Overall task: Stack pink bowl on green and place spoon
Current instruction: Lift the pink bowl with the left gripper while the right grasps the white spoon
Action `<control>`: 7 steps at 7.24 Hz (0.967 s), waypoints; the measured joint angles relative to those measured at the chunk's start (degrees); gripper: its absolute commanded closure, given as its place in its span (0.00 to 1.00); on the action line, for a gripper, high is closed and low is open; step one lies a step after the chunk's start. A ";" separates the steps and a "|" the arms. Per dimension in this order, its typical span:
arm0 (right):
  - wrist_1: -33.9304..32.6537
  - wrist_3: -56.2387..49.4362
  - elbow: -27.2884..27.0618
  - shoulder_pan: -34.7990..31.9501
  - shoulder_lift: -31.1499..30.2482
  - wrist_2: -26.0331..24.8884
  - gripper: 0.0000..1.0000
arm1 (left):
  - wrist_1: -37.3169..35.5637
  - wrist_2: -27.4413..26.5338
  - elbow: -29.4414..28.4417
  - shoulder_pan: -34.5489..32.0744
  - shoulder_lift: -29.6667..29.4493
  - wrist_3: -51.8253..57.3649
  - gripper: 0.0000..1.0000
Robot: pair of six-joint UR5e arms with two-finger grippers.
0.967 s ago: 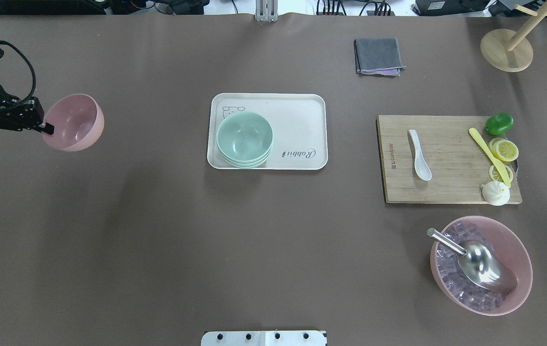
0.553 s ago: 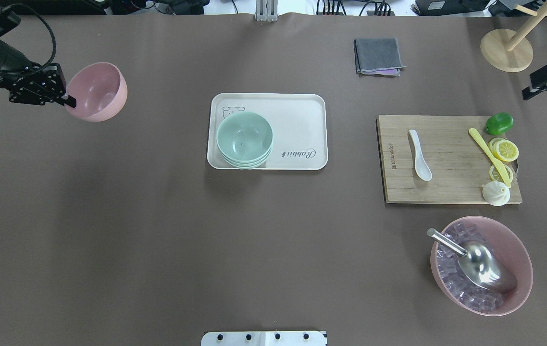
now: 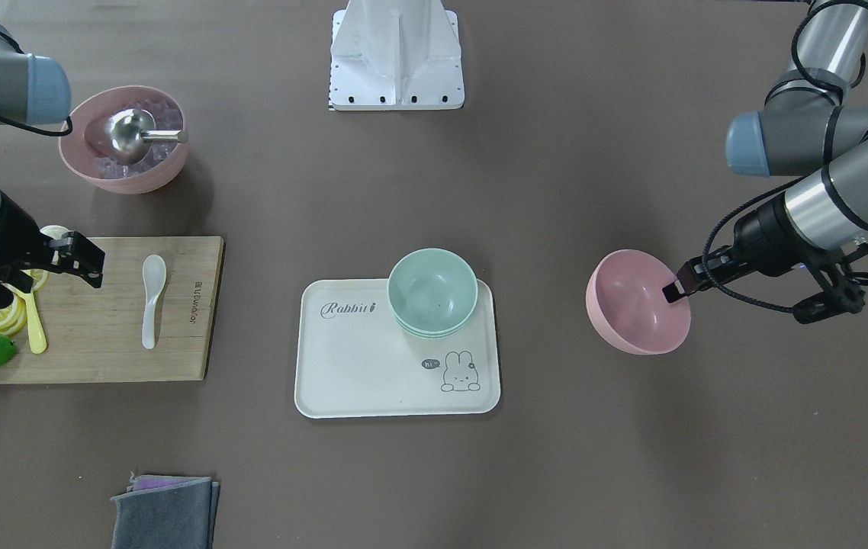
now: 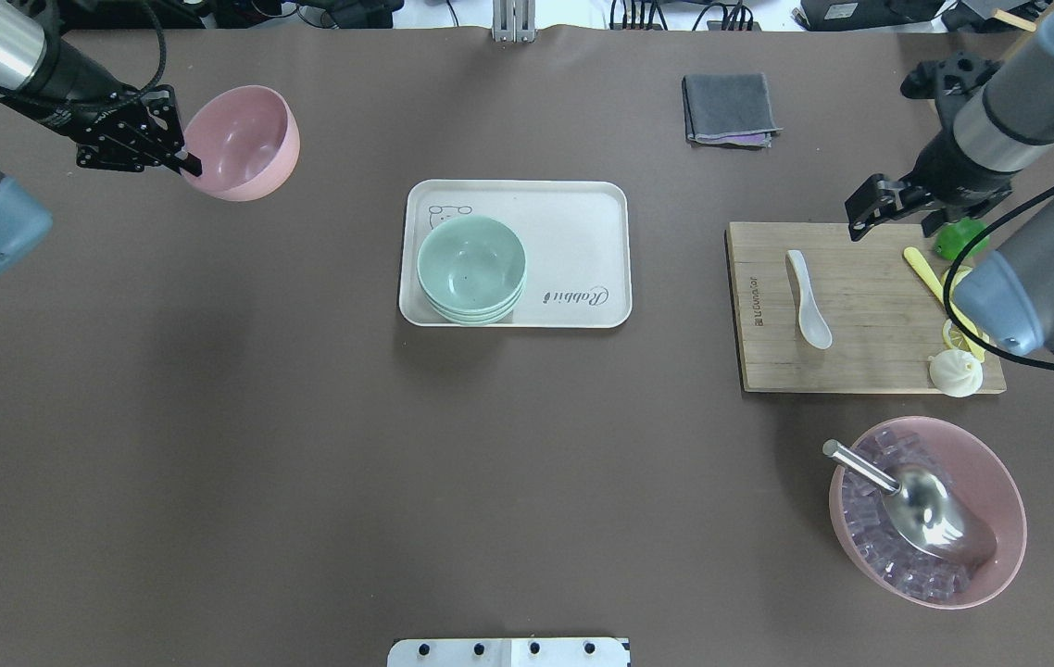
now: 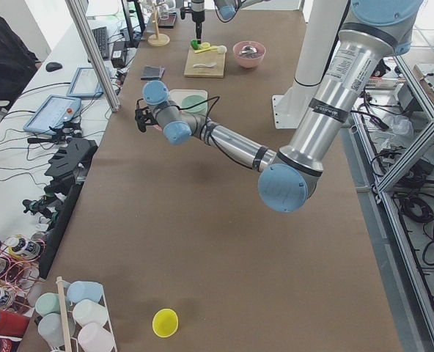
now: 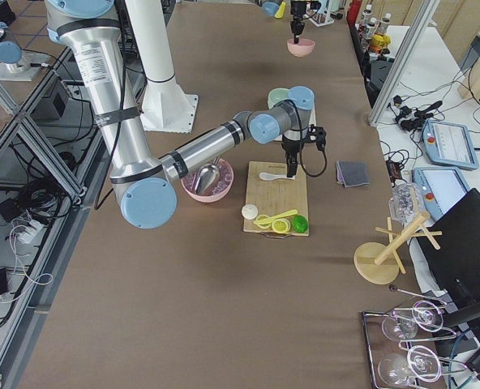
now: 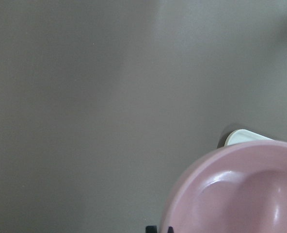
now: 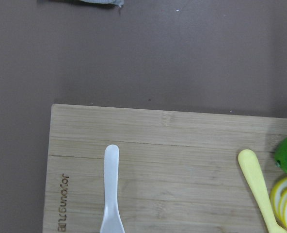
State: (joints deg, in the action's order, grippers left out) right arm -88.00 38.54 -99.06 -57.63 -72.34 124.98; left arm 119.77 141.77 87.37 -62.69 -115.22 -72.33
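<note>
Aloft over the brown table [image 4: 305, 463], left claw [image 4: 186, 165] grips pink bowl [image 4: 244, 139]; right claw [image 4: 863, 211] gapes above the board [image 4: 870, 306].

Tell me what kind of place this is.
Most likely a robotics lab, not a kitchen: a large industrial robot arm reaches over the covered table, aluminium struts frame it, and a tablet and loose cables sit on a side bench.

Silver-grey tubular arms [image 4: 1013, 111], pale-blue joint caps [image 4: 8, 222], looping black cables [image 3: 725, 219]; left pincer [image 4: 189, 167] black, seemingly perforated.
</note>
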 measured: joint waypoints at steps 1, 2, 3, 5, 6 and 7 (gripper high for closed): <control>4.47 0.32 4.04 2.06 0.77 -0.81 0.15 | -0.01 -0.97 -0.16 0.84 -0.44 -0.50 1.00; 8.86 1.05 7.32 3.95 1.35 -1.14 0.18 | 0.01 -1.37 -0.20 1.30 -0.67 -0.89 1.00; 11.28 2.34 8.97 5.51 1.97 -1.32 0.19 | 0.02 -1.52 -0.24 1.48 -0.75 -1.06 1.00; 12.69 3.54 10.44 7.66 2.59 -2.47 0.23 | 0.03 -1.58 -0.27 1.58 -0.79 -1.10 1.00; 12.85 3.67 10.97 8.11 2.65 -3.12 0.26 | 0.03 -1.58 -0.35 1.62 -0.80 -1.13 1.00; 12.91 3.71 11.48 8.30 2.65 -3.61 0.35 | 0.03 -1.58 -0.47 1.66 -0.80 -1.14 1.00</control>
State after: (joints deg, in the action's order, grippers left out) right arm -75.09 42.25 -87.58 -49.32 -69.69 121.37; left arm 119.79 140.19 86.91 -61.04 -116.01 -73.47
